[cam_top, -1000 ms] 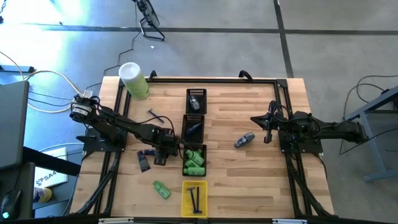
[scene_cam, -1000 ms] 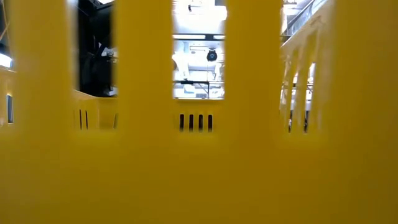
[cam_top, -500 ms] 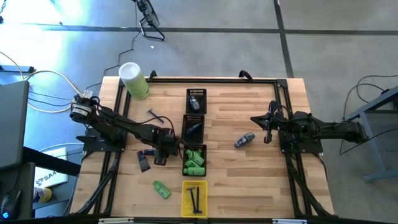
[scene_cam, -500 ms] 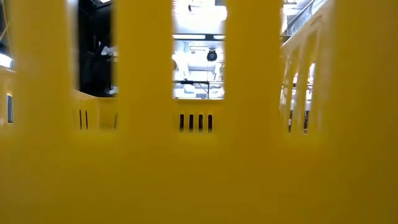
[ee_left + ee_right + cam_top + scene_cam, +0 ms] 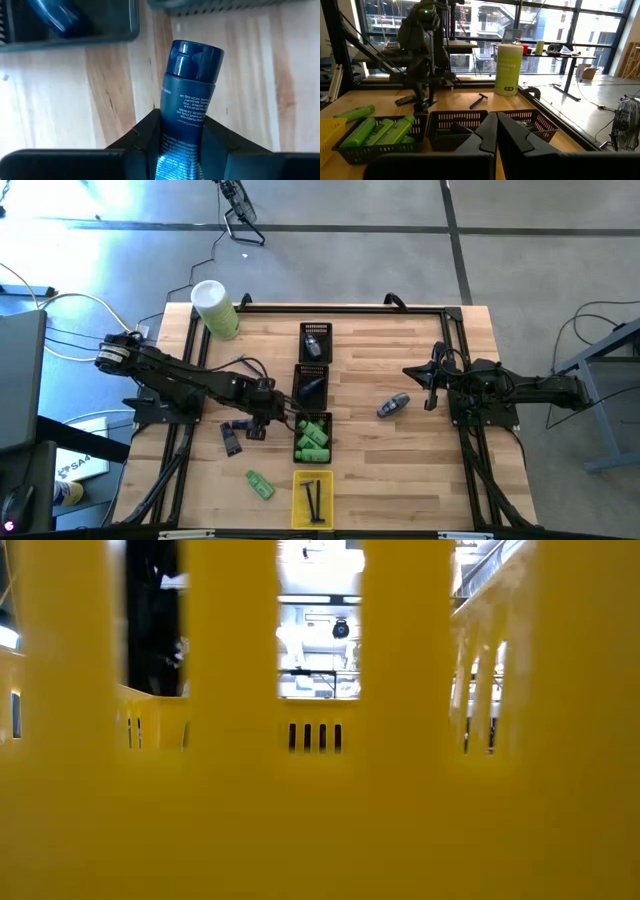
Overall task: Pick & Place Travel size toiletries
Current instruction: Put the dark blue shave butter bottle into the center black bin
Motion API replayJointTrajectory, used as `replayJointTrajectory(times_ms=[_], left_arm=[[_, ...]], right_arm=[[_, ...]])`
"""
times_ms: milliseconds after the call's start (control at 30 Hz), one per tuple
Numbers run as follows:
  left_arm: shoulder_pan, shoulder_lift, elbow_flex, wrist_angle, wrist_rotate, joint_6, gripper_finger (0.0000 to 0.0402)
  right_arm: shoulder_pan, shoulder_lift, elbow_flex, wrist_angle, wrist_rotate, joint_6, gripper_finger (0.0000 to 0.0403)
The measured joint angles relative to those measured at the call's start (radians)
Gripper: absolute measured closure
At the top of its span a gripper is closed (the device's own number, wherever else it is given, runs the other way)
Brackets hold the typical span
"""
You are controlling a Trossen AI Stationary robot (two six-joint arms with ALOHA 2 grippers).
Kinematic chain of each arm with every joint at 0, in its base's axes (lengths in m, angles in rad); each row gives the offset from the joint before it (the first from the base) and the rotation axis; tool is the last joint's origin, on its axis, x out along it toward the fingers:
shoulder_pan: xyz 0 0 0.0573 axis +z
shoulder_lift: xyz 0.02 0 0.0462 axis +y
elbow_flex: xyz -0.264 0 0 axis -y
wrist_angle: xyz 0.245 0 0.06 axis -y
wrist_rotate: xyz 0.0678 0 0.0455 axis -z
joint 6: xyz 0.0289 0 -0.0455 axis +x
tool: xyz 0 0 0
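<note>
My left gripper (image 5: 260, 420) is low over the table, just left of the row of black trays, and is shut on a dark blue tube (image 5: 189, 90). A second dark tube (image 5: 232, 438) lies flat on the wood beside it. A green bottle (image 5: 260, 485) lies near the front. More green bottles (image 5: 313, 437) lie in the nearest black tray. A grey-blue oval piece (image 5: 393, 405) lies right of the trays. Thin dark sticks (image 5: 314, 500) lie in the yellow tray. My right gripper (image 5: 432, 388) is shut and empty at the table's right. My left gripper pinches the dark blue tube's body (image 5: 176, 131) between its two fingers (image 5: 148, 142), well back from the cap. The tube lies along the fingers, and its capped end (image 5: 196, 56) sticks out ahead of them toward the black trays. Whether it rests on the wood, I cannot tell.
Three black trays (image 5: 311, 385) and a yellow tray (image 5: 298, 502) stand in a row down the table's middle. A pale-green cylinder (image 5: 215, 308) stands at the far left corner. A razor (image 5: 248, 365) lies left of the trays. The yellow tray's wall (image 5: 320, 810) blocks the low view.
My left arm has changed its pose: its rear joint has moved toward the table's left edge, and the gripper has stayed by the black trays, shifted slightly toward the far edge.
</note>
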Motion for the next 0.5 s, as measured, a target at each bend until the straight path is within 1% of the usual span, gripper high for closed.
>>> replayJointTrajectory(times_ms=[300, 500], left_arm=[[0.0, -0.095, 0.0, 0.018, -0.057, 0.0, 0.0303], [0.0, -0.138, 0.002, 0.128, -0.113, 0.003, 0.0303]], right_arm=[[0.0, 0.0, 0.0, 0.0, 0.0, 0.0, 0.0401], [0.0, 0.0, 0.0, 0.0, 0.0, 0.0, 0.0401]])
